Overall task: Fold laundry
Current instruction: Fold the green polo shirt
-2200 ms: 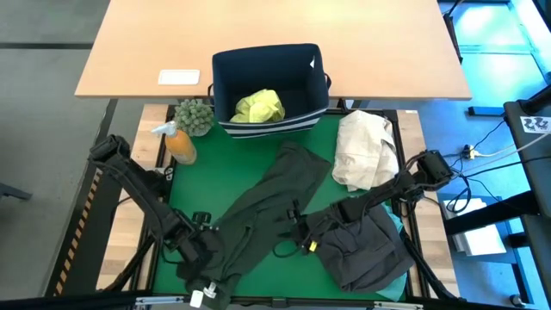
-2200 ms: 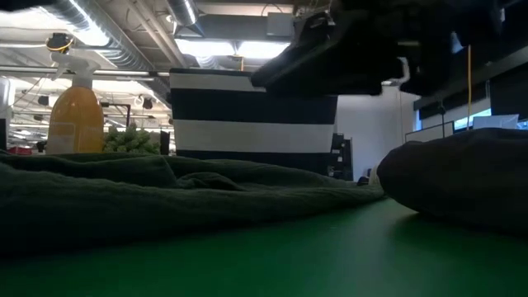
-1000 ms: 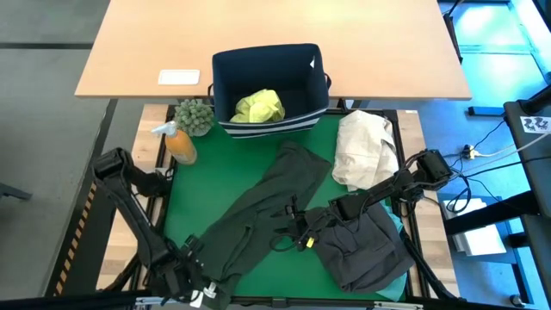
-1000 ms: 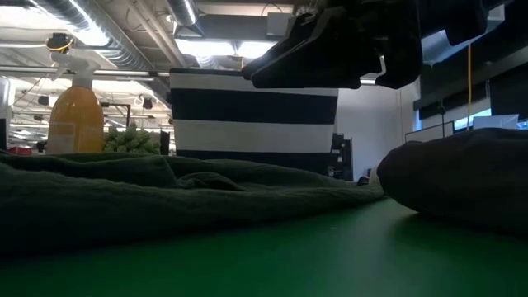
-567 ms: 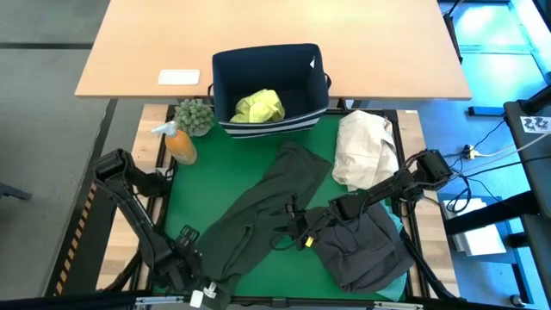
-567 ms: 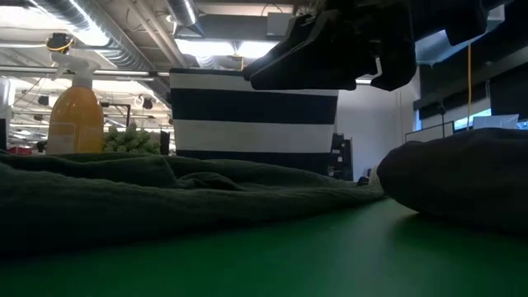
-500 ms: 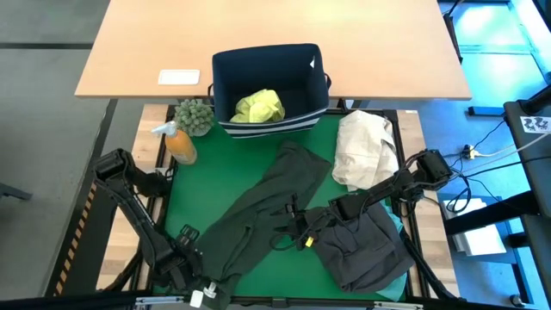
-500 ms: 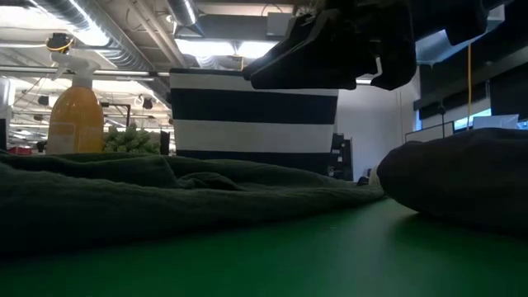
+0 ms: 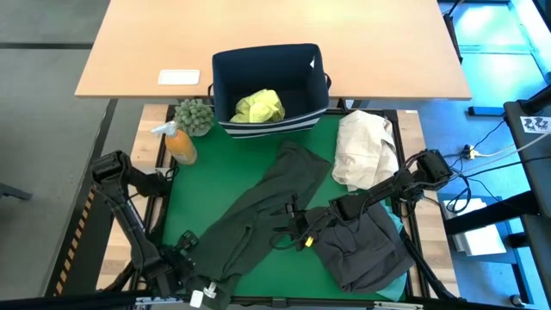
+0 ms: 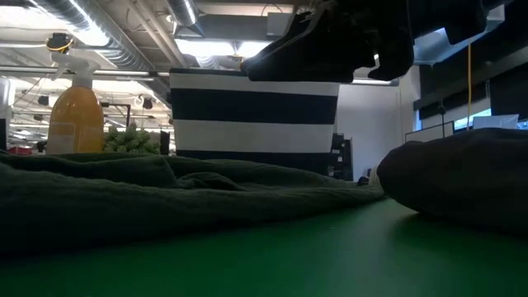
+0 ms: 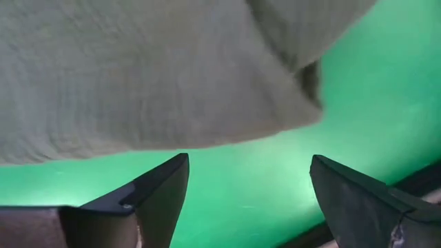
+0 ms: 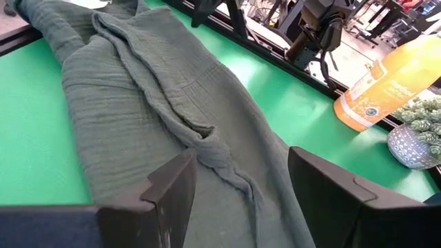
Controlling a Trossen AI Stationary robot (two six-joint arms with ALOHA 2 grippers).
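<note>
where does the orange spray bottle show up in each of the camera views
High view: spray bottle at the mat's far left corner.
Low view: far left, behind the cloth.
Left wrist view: not in it.
Right wrist view: lying across the upper right.
Shared landmark: the small plant beside it, also in the low and right wrist views.

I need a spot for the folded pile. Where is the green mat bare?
Bare green mat lies between the orange bottle and the olive garment. A smaller patch sits below the bin, beside the cream bundle. The right side is crowded by the charcoal garment.
</note>
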